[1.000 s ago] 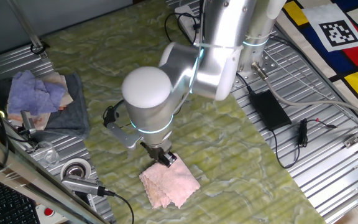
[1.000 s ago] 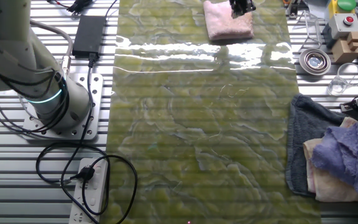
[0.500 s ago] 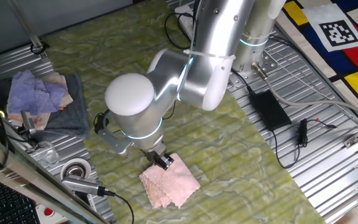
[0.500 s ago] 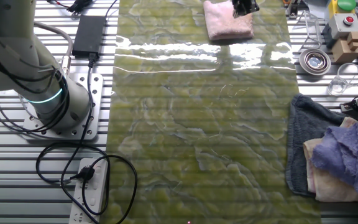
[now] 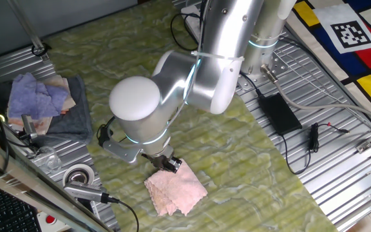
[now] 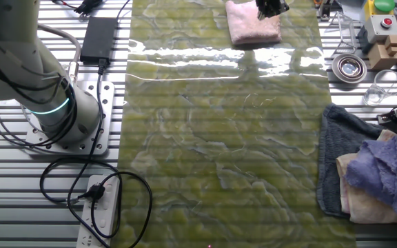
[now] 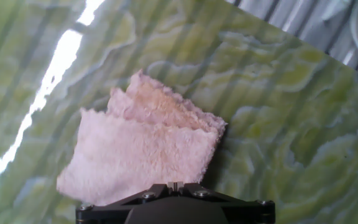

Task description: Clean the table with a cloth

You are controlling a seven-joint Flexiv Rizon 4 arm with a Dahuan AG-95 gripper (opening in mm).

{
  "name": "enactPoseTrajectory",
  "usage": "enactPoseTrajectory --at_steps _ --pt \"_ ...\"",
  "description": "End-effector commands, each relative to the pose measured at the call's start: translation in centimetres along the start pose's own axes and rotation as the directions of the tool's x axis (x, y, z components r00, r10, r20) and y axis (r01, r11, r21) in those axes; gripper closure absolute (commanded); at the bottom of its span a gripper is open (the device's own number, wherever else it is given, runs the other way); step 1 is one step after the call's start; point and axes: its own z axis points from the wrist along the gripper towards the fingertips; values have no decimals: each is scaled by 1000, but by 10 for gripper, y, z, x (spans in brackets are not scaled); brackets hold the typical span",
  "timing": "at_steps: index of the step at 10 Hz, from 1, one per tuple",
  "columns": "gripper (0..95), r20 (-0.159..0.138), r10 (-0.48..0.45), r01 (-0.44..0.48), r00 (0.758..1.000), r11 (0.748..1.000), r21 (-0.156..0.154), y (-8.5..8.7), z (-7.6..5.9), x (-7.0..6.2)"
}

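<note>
The pale pink cloth (image 5: 178,188) lies folded and flat on the yellow-green marbled table (image 5: 108,58), near its end by the tape roll. In the other fixed view the cloth (image 6: 250,26) sits at the top edge of the table (image 6: 219,138). My gripper (image 5: 171,165) points down at the cloth's corner nearest the arm, fingers pressed together. The gripper (image 6: 271,8) shows only partly in the other fixed view. From the hand view the shut gripper (image 7: 174,185) stands at the near edge of the cloth (image 7: 142,146); nothing shows between the fingers.
A lavender cloth on a dark grey towel (image 5: 40,96) lies on the ribbed panel beside the table, along with a tape roll (image 5: 79,175). A black power adapter (image 5: 279,113) and cables lie on the other side. The arm's base (image 6: 54,103) and a power strip (image 6: 102,207) flank the table.
The arm's big elbow joint has swung left and lower. The gripper stays at the cloth's corner, and the cloth has not moved.
</note>
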Motion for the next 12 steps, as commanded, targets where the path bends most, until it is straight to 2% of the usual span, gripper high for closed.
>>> enactPoseTrajectory --at_steps 1,6,8,12 --pt "950 3 -38 38 999 999 -1 0 1 -1" --pt "950 -5 -2 2 1000 1000 12 0 1 -1" --pt "950 -10 29 -28 1000 999 28 17 7 -16" --pt "950 13 24 -25 1000 999 46 31 16 -27"
